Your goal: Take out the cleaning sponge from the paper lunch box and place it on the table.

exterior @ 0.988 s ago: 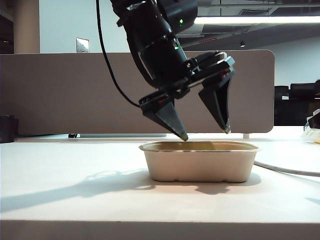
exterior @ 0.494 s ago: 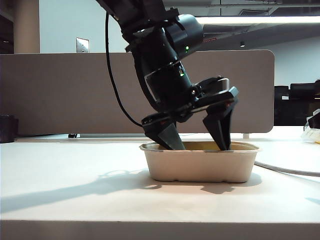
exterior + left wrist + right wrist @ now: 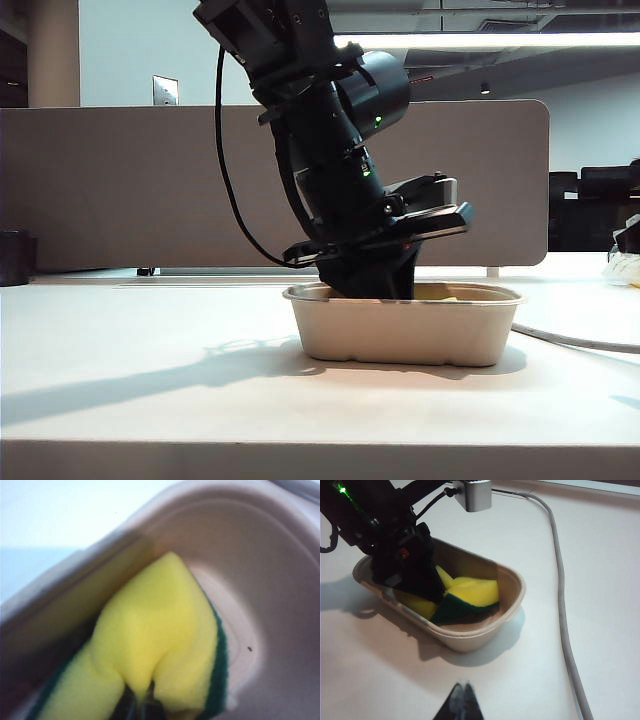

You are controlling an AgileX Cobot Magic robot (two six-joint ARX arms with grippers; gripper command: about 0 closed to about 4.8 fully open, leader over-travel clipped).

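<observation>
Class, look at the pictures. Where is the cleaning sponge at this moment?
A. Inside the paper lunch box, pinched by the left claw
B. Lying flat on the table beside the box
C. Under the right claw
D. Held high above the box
A: the left claw squeezes the folded cleaning sponge inside the paper lunch box.

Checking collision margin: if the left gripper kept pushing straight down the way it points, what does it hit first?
The cleaning sponge, already pinched by the left gripper; directly beneath, likely the paper lunch box floor.
</observation>
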